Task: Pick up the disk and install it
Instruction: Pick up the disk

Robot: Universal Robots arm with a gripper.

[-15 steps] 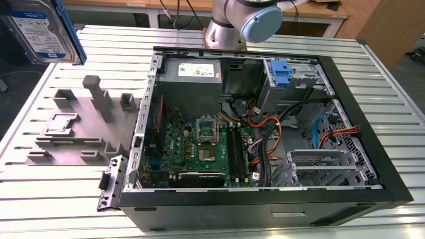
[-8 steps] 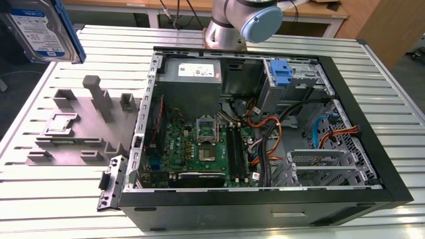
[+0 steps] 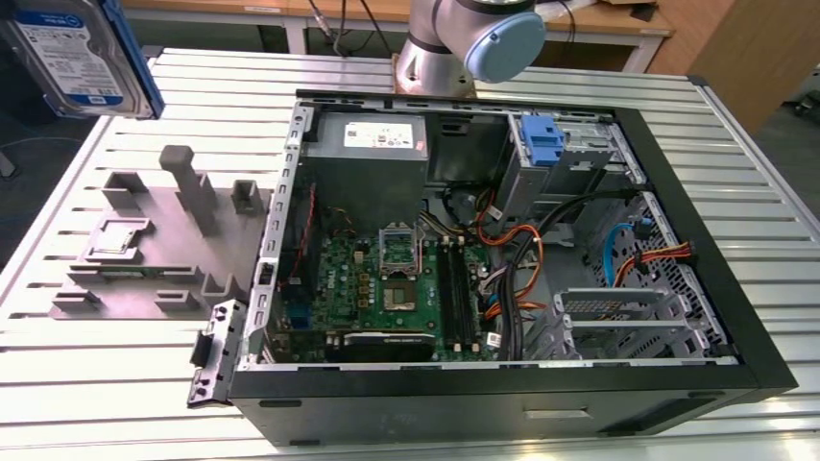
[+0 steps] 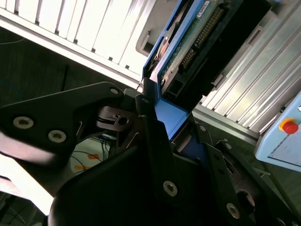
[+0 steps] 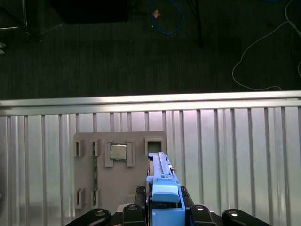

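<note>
up high, fingers clamp disk by its blue carrier, abv table

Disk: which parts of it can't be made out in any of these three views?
Exterior view: the disk is cut off by the picture's top edge, so its upper end is lost.
Second wrist view: its label side is turned away, and the gripper, shut on it, covers its near end.
First wrist view: it stands edge-on, so neither flat side can be seen.
</note>
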